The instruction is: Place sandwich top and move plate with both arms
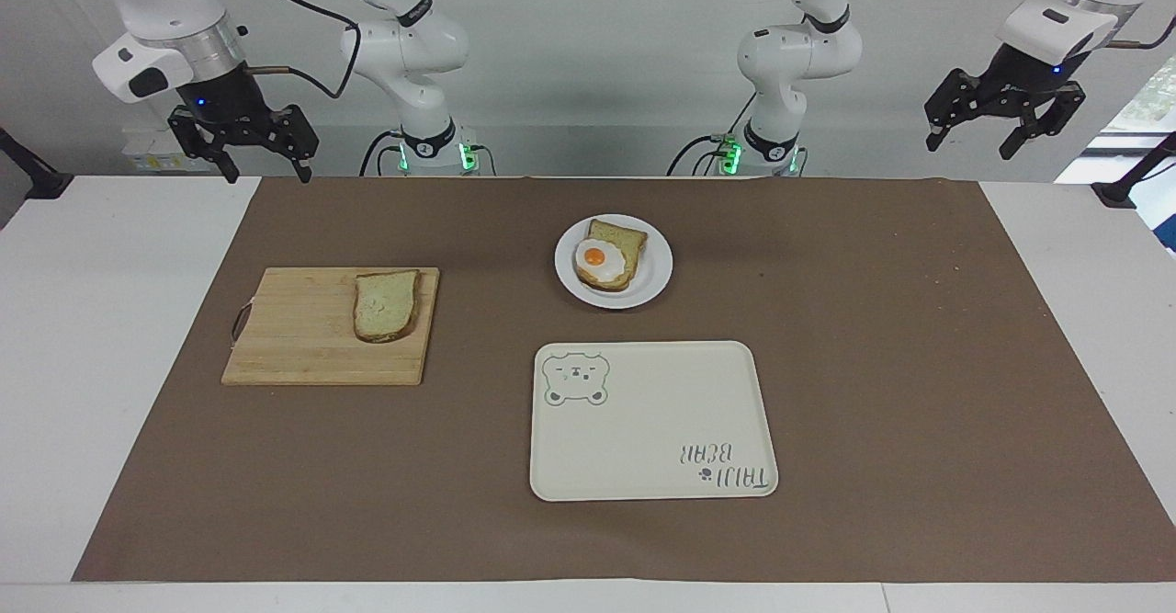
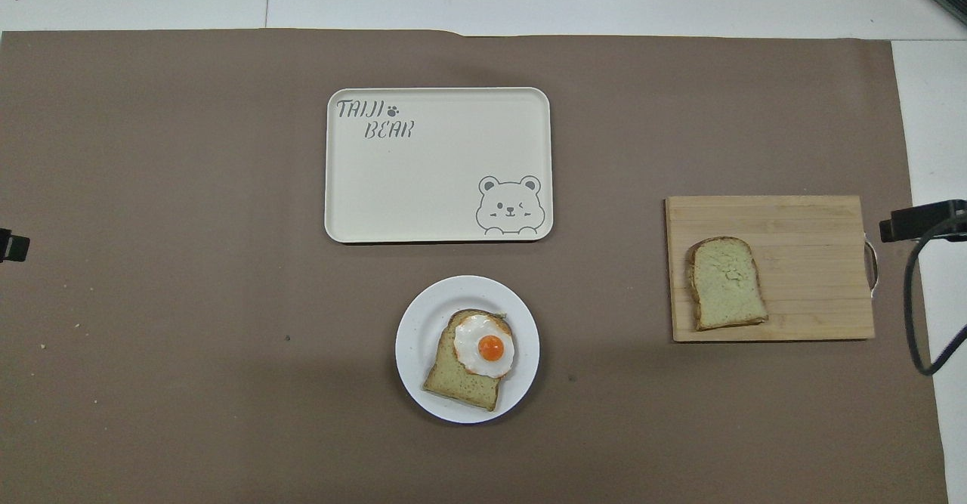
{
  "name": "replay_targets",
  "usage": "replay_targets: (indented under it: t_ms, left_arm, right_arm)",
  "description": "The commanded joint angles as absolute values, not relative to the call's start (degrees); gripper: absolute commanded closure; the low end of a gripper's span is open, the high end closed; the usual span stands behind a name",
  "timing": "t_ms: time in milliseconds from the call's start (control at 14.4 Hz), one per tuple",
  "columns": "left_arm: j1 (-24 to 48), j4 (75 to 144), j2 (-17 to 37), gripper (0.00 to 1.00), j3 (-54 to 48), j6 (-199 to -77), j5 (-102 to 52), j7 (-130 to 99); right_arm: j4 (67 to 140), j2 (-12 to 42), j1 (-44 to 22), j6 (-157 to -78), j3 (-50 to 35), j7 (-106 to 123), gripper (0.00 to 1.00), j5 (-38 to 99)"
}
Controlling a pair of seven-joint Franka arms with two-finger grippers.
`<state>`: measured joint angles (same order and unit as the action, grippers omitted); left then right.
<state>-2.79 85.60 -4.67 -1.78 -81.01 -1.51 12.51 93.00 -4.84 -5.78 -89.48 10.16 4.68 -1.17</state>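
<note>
Facing view: both grippers spread and empty, right gripper [image 1: 261,155] and left gripper [image 1: 1004,124] high, well apart from the plate [image 1: 654,280]; risk: sandwich top [image 1: 386,304] lands skewed, egg [image 1: 594,255] slides off.

Open mat [image 1: 873,337] around plate [image 1: 654,282]; tray [image 1: 643,480] near

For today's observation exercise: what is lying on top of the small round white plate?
On the small round white plate lies a pale greenish bread slice with brown crust, topped by a fried egg. The bread beneath the egg and the plate beneath the bread are covered.
</note>
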Motion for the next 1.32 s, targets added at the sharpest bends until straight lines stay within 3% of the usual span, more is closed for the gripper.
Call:
replay_targets:
  t_ms: [0,901,1248]
  left_arm:
    - [-2.9,84.81,-4.92,0.0,-1.85,-79.72,-0.88,12.04]
    - [-2.9,84.81,-4.92,0.0,-1.85,-79.72,-0.88,12.04]
    - [-2.9,84.81,-4.92,0.0,-1.85,-79.63,-0.88,12.04]
  right_arm:
    - [95.1,-6.59,-5.36,-90.79,9.84,6.15,0.0,-0.35]
    - [95.45,-6.59,-5.36,-90.7,9.84,6.15,0.0,-0.35]
    - [101.14,-7.12,-5.1,-95.08,9.84,6.15,0.0,-0.35]
